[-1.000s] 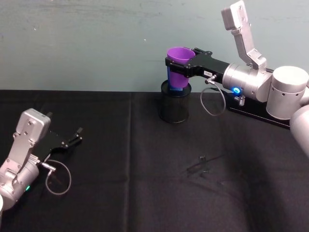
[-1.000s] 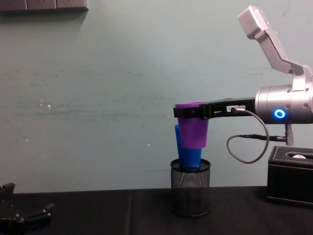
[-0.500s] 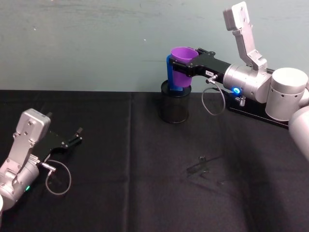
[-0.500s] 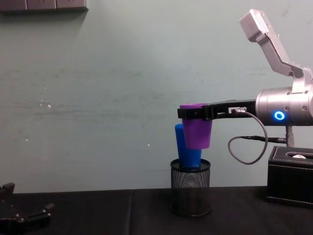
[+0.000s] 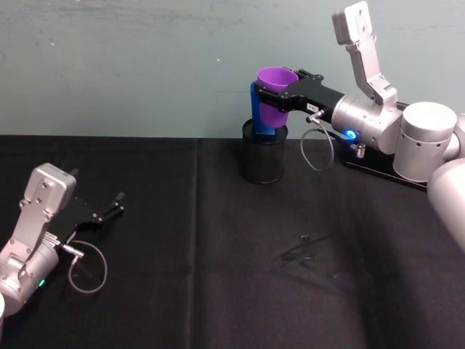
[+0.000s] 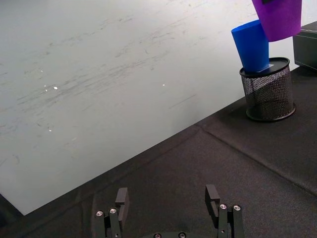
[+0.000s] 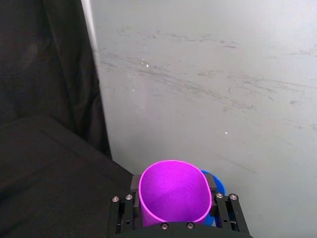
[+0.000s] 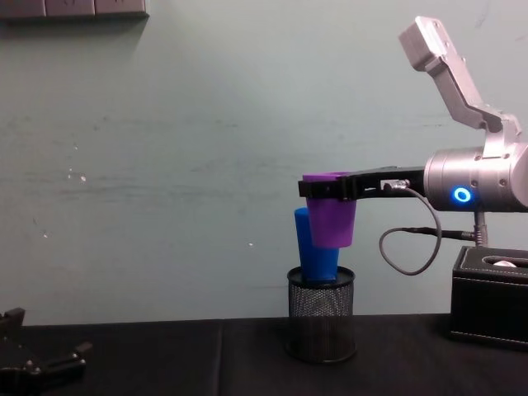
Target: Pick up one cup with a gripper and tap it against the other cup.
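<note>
right gripper (image 8: 323, 189): held high over the back of the table, its long black jaws clamped on the purple cup (image 8: 333, 224) just under the rim.
purple cup: carried upright, mouth up, clear of the cloth and well above it.
blue cup (image 8: 306, 246): stood upright on top of the upturned mesh pen holder (image 8: 322, 327), its whole body above the holder's top.
cup to cup: the purple cup's lower side is brought right up beside the blue cup's upper part. Whether the two are actually touching cannot be told.
mesh pen holder: stood on the black tablecloth (image 5: 218, 254) at the back.
left gripper (image 6: 167, 196): rested low on the cloth at the robot's left, well apart from both cups, fingers spread wide.
black box (image 8: 492, 307): seen on the table below the right arm.
</note>
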`<state>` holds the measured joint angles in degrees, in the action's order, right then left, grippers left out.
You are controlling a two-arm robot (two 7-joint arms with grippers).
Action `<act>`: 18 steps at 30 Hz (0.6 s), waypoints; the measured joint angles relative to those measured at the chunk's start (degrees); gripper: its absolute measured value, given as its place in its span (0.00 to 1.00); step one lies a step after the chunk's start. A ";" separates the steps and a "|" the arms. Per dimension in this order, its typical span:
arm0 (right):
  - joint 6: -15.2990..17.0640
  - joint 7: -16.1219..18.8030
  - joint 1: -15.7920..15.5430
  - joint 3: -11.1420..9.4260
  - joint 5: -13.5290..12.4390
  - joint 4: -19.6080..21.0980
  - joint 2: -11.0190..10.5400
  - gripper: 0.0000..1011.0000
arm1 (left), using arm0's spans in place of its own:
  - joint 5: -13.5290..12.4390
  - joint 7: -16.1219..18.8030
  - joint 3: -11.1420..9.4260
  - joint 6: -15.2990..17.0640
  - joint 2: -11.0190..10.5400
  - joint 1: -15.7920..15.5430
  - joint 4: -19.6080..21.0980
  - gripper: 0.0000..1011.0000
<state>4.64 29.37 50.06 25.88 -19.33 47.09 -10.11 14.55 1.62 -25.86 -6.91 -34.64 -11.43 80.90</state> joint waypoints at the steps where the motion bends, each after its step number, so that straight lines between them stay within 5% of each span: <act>1: 0.00 -0.25 0.08 -0.12 0.18 -0.18 0.19 0.74 | 0.00 0.00 0.00 0.00 0.00 0.00 0.00 1.00; 18: -0.53 -1.43 0.11 -1.33 1.75 -0.97 1.14 0.74 | 0.00 0.00 0.00 0.00 0.00 0.00 0.00 1.00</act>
<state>4.11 27.94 50.17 24.55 -17.58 46.12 -8.98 14.55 1.62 -25.86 -6.91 -34.65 -11.43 80.90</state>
